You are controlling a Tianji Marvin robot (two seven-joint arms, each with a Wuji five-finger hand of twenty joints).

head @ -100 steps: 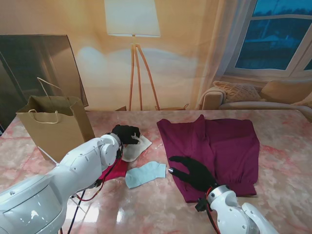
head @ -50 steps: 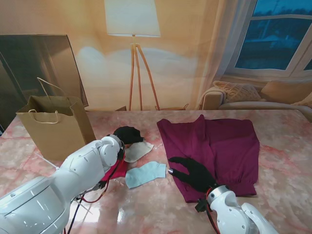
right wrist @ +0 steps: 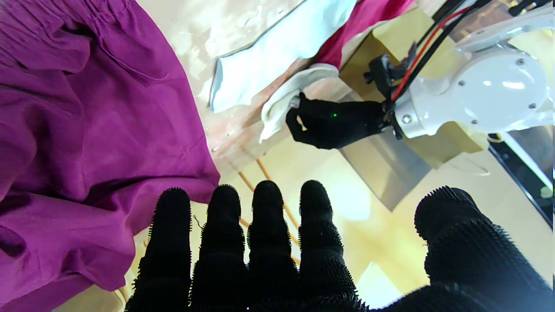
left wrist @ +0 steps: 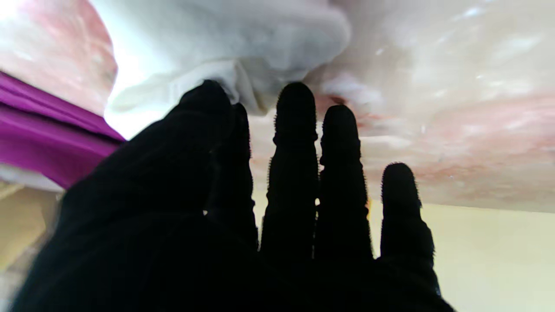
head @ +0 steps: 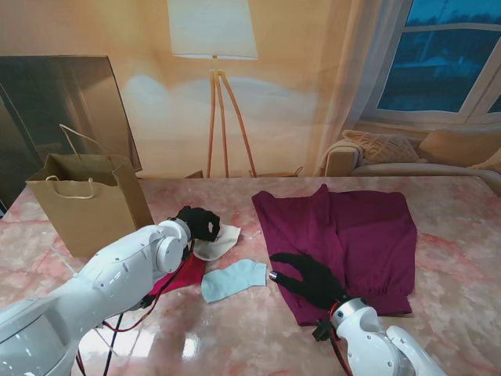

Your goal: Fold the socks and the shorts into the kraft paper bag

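At centre frame the left hand [head: 200, 223] pinches the white cotton sock [head: 219, 241], apparently mid-fold, while the right hand [head: 311, 280] hovers spread; pressing the fold flat likely comes next.

We see warm, even light across the stand view, with soft glare on the glossy worktop [head: 454, 235] nearest us. In the left wrist view the left hand [left wrist: 243, 208] is a near-black silhouette and the white sock [left wrist: 225, 47] is blurred and overexposed. The right wrist view is sharper.
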